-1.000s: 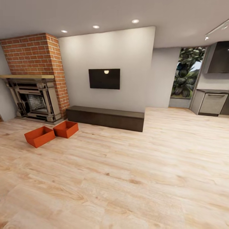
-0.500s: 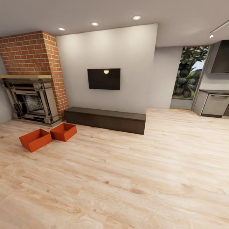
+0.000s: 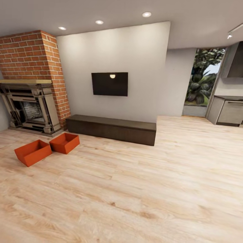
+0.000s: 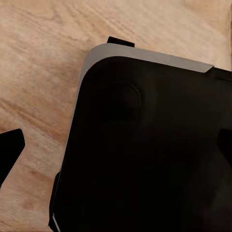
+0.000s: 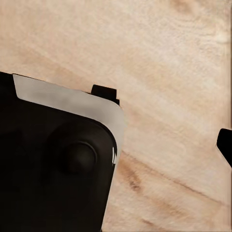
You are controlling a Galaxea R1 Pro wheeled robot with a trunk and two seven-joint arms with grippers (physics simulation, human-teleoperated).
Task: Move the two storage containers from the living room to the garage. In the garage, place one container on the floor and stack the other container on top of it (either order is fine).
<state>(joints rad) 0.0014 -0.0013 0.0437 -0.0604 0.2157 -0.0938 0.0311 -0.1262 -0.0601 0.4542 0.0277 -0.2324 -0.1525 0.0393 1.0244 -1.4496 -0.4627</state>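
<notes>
Red-orange, shallow, lidless rectangular storage containers, 2 in number, lie on the light wood-plank floor point(image 3: 135, 189) in the head view: the nearer container point(image 3: 32, 152) and the farther container point(image 3: 64, 142) sit side by side, corners close together, whether touching cannot be told. Both stand upright and empty, in front of the red brick fireplace point(image 3: 32, 91) with its ornate grey surround. Just beside the fireplace, a long low dark brown bench point(image 3: 111, 129) runs along the pale wall beneath a black wall-mounted screen point(image 3: 109, 84). At the far right, a tall window showing green foliage point(image 3: 202, 81) stands next to grey cabinets point(image 3: 229, 113).

Left wrist view: a black rounded robot base with a grey edge point(image 4: 145, 145) lies over the wood planks. A dark fingertip point(image 4: 9, 147) of the left gripper enters at one edge and another dark tip at the opposite edge, so the fingers stand wide apart with nothing between them.

Right wrist view: the same black base with its grey edge point(image 5: 53, 164) appears above the planks. Only 1 dark fingertip point(image 5: 225, 145) of the right gripper is seen; whether its fingers are apart or together cannot be told.
</notes>
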